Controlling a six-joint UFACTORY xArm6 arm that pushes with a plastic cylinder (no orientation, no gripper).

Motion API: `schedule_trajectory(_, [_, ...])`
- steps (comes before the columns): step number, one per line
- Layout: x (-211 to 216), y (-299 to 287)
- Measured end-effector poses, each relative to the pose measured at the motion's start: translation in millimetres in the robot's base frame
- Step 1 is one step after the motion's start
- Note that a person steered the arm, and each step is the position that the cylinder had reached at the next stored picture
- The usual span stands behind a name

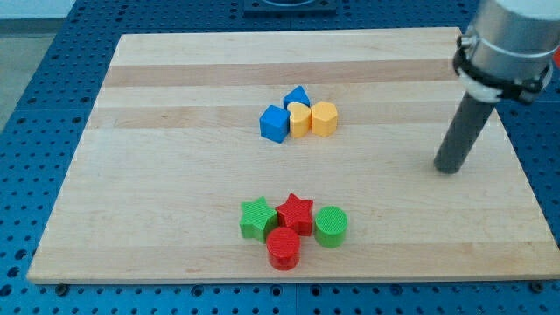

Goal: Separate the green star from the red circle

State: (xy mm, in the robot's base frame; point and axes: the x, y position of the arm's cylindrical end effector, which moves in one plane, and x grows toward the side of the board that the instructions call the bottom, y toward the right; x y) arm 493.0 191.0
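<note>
- Resting at the view's right on the wooden board (175,175), near its right edge: my tip (448,170), well apart from every block.
- No jaws on this rod, so nothing to open, close or grip; touching no block.
- Sitting near the board's bottom edge, left end of the lower cluster: green star (257,218), touching the red star (296,213) on its right.
- Tucked just below and between the two stars, closest of all to the bottom edge: red circle (283,248), touching or nearly touching the green star.
- Just right of the red star: green circle (331,227).
- Grouped above centre: blue cube (275,123), blue triangle-like block (297,95), yellow heart-like block (300,120), yellow hexagon (324,118).
- Wide bare wood between clusters and toward the left edge.
- No readable writing anywhere.
</note>
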Motion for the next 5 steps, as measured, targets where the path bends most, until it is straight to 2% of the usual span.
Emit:
schedule_trajectory(3, [102, -71])
schedule_trajectory(4, [125, -92])
schedule_trajectory(5, [126, -97])
